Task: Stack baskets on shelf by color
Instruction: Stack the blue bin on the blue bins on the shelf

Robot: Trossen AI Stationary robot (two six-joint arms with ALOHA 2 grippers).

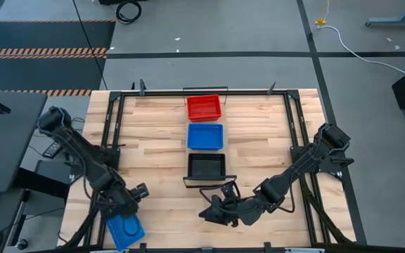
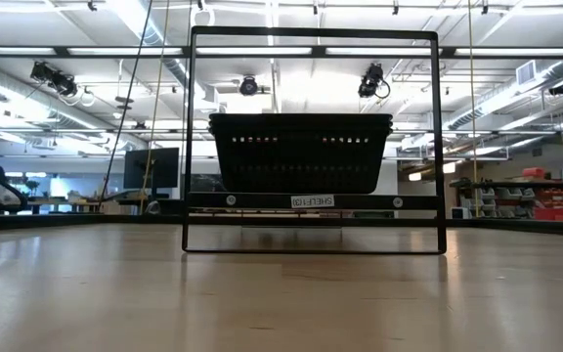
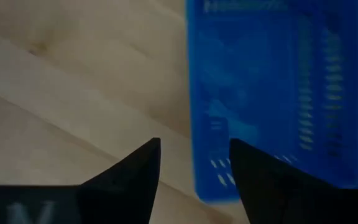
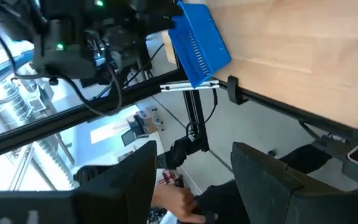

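Left gripper [image 1: 133,199] sits in the lower left of the high view, just above the loose blue plastic mesh basket [image 1: 124,230] that lies at the near left corner of the planked wooden table [image 1: 153,147], partly over the edge. In the left wrist view the fingers [image 3: 132,171] stand apart with bare wood showing between them; the blue basket's rim also shows between them. So the left gripper is open and holds nothing.

Right gripper [image 1: 213,212] is low center in the high view, below the black basket, idle. Its fingers [image 4: 135,168] are spread and empty in its wrist view.

On the long narrow black-framed shelf [image 1: 207,182], running up the middle of the high view: red mesh basket [image 1: 204,107] at the top, blue mesh basket [image 1: 205,135] in the middle, black mesh basket [image 1: 207,166] lowest.

Step in hand, by my reading: grasp the loose blue basket, then nest it in the blue one on the shelf.

To do it well:
- Put one finger inside the rim and one outside on a wall, then close.
- Basket overhangs the table edge, so avoid pushing it outward or it may drop.
- Lift level and clear the shelf frame.
- Square it to the shelf's blue basket before lowering.
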